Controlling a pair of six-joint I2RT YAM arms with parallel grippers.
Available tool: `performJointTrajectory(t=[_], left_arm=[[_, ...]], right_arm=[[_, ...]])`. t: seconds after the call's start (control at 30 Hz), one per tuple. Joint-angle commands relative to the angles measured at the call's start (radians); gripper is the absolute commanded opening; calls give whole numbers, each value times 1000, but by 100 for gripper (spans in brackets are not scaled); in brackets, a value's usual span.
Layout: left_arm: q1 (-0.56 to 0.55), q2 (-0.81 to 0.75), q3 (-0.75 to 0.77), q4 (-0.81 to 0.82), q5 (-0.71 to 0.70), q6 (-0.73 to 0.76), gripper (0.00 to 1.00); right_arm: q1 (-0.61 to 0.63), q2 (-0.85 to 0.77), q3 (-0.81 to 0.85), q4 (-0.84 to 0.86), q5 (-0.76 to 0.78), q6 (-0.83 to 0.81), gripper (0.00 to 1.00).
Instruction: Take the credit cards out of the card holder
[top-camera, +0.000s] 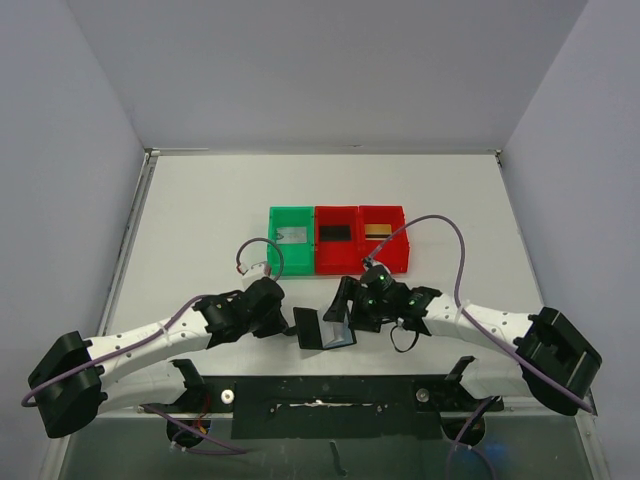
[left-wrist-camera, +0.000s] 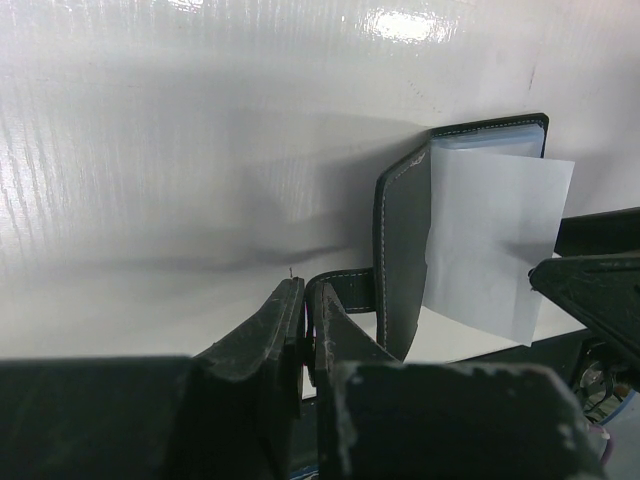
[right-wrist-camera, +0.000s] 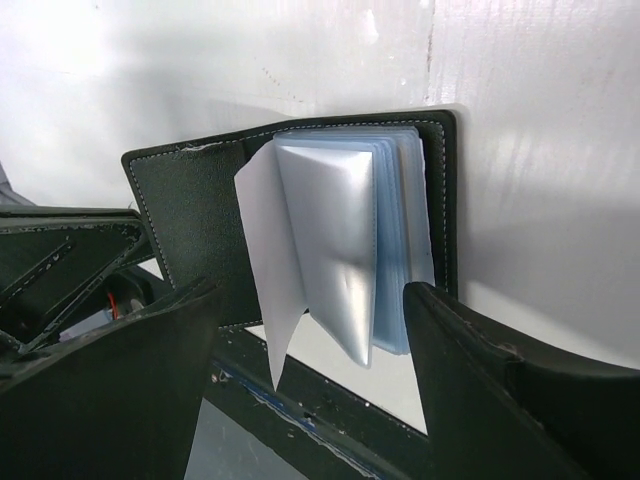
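The card holder (top-camera: 325, 329) stands open near the table's front edge, its shiny bluish-grey pockets (right-wrist-camera: 350, 235) fanned out. My left gripper (top-camera: 289, 322) is shut on its short strap tab (left-wrist-camera: 345, 288), fingers (left-wrist-camera: 270, 325) pressed together on it. My right gripper (top-camera: 350, 308) is open, its jaws either side of the pocket leaves (left-wrist-camera: 492, 240), touching nothing. The credit cards lie in the bins behind: pale grey card (top-camera: 291, 236), black card (top-camera: 335, 234), gold card (top-camera: 378, 230). No card shows in the pockets.
A green bin (top-camera: 272, 245) and two red bins (top-camera: 340, 260) (top-camera: 395, 262) stand in a row behind the grippers. The black mounting rail (right-wrist-camera: 330, 420) runs along the near edge in front of the wallet. Grey walls close in the table.
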Motion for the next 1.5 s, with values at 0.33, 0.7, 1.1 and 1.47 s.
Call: performJointTrajectory(t=[0.33, 0.7, 1.1, 1.47], left_arm=[[6, 8, 24, 44, 7, 13, 0], [5, -4, 21, 36, 5, 12, 0], [5, 1, 20, 38, 8, 13, 0], [5, 2, 18, 43, 11, 12, 0]], right_arm=[[18, -28, 43, -3, 6, -25, 74], [31, 27, 45, 27, -10, -14, 69], [37, -30, 68, -66, 59, -18, 71], [62, 37, 62, 11, 17, -7, 67]])
